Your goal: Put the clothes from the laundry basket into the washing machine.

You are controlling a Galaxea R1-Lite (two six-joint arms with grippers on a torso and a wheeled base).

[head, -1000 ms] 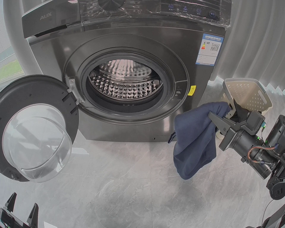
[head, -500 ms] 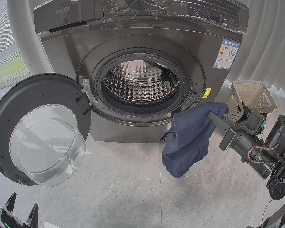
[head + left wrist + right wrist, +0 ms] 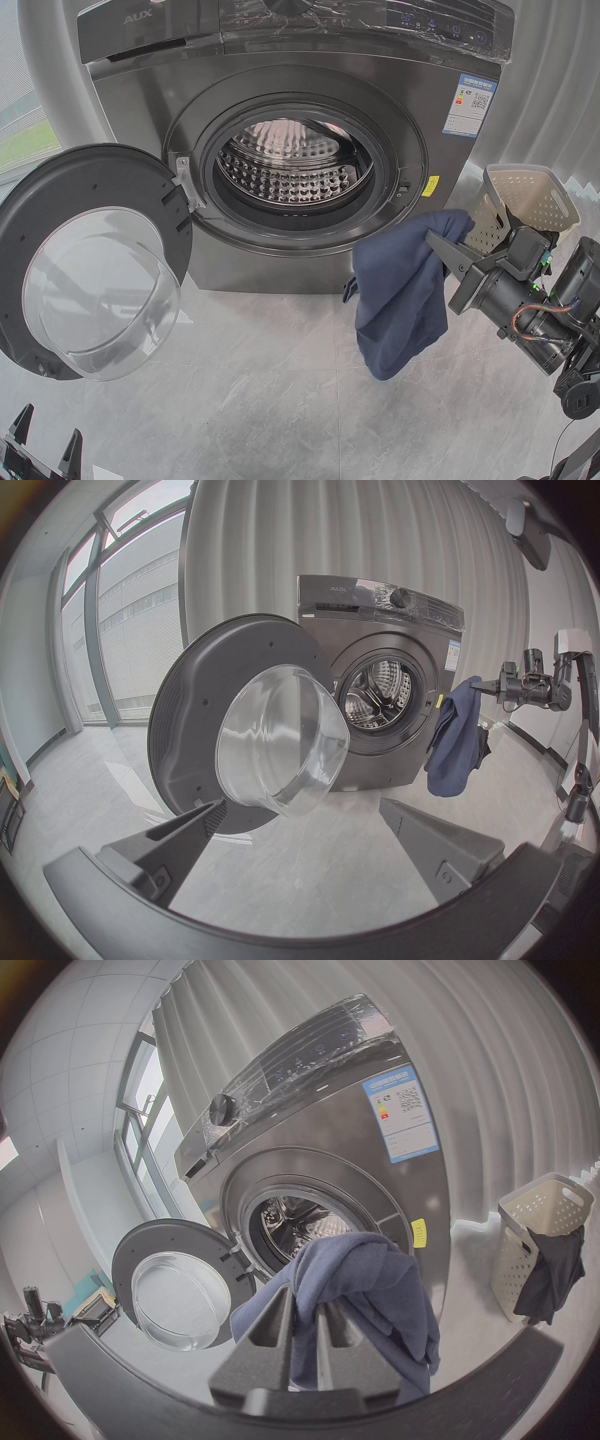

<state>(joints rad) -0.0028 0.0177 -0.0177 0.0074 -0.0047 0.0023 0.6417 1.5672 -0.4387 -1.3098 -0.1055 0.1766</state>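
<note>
Head view shows your right end effector, centre right, clamped on the navy garment, which hangs lengthwise toward the floor. The washing machine's open drum lies up-left of it. Your left end effector, fingers spread, sits lower left, farther off.

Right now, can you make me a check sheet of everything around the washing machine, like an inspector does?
Surface: grey tiled floor.
Job's things: washing machine with its door swung open; no clothes seen in the drum; blue garment hanging in the air beside the opening; laundry basket standing right of the machine, with a dark garment draped over its rim.
Clutter: nothing seen.
Grippers: right gripper shut on the blue garment; left gripper open, low, holding nothing.
Cables: thin cable looped on the right wrist.
Surroundings: pleated curtain; window.
</note>
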